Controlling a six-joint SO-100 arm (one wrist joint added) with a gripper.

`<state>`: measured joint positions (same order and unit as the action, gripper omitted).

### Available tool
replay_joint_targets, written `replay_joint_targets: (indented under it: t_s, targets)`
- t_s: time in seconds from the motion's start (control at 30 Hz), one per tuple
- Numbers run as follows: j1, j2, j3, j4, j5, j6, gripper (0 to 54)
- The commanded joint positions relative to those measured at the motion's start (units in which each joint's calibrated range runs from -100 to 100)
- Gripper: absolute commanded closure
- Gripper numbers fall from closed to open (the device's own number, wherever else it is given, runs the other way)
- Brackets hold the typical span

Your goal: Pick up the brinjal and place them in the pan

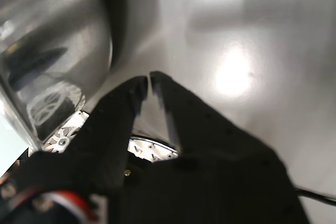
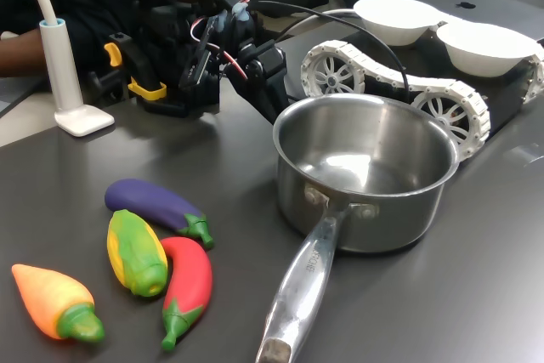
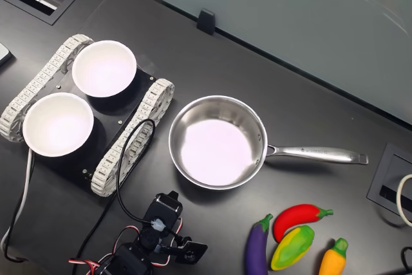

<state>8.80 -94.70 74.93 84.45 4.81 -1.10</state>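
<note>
dark table (image 2: 476,295), empty pan (image 2: 365,167) mid-table. brinjal (image 2: 157,207) lies left of the pan in the first exterior view, touching corn (image 2: 136,252) and chilli (image 2: 187,286). gripper (image 1: 148,80) behind the pan, jaws nearly closed, empty.

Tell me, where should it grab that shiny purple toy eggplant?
Probably across the middle of the glossy purple toy eggplant, from above: it lies flat, its far long side is open, while the yellow-green corn presses its near side. The tool would straddle its narrow width.
</note>
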Motion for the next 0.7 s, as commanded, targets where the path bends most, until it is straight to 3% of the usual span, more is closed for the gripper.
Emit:
replay_joint_targets:
  t_s: [0.0, 0.67]
  targets:
    - [-2.38, -0.83, -1.19, -1.67, 1.47, -0.07, 53.4]
    - [-2.15, -0.83, -1.19, -1.67, 1.37, -0.07, 53.5]
